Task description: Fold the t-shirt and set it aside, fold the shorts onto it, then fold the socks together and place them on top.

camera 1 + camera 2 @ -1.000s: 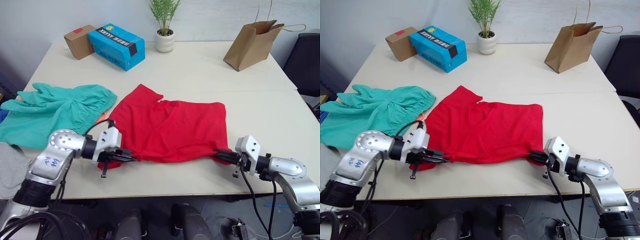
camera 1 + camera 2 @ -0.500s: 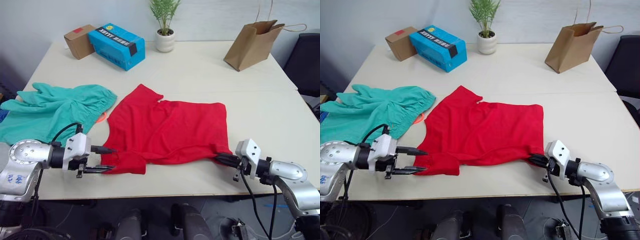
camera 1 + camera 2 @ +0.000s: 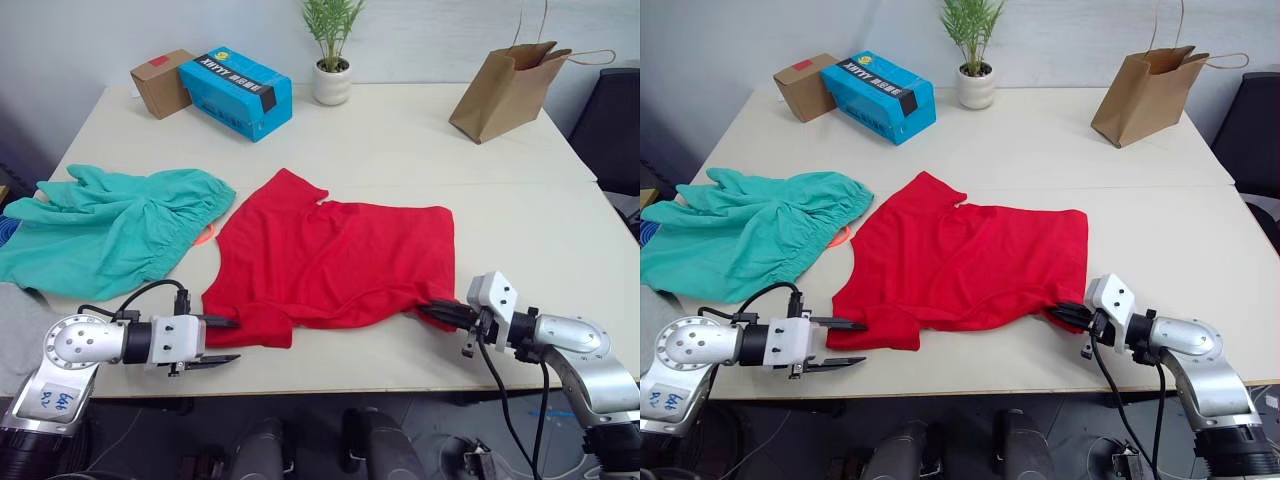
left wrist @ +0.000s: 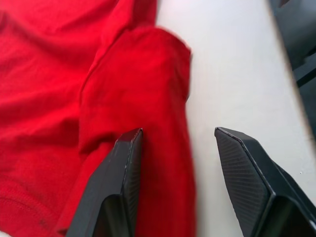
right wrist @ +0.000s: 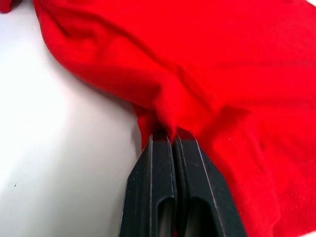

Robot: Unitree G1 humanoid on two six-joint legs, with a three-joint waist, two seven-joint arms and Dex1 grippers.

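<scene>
The red t-shirt lies spread and somewhat rumpled in the middle of the table. My left gripper is open at the shirt's near left corner. In the left wrist view its fingers straddle that folded corner without closing on it. My right gripper is shut on the shirt's near right corner, and the right wrist view shows the red cloth pinched at the fingertips. The teal shorts lie bunched to the left, an orange drawstring peeking out. Grey fabric of the socks lies at the far left edge.
Along the far side stand a brown cardboard box, a blue box, a small potted plant and a brown paper bag. A dark chair sits beyond the table's right edge.
My left gripper has let go of the shirt's near left corner, opened, and drawn back left toward the table's front edge. The right gripper keeps its hold and has barely moved.
</scene>
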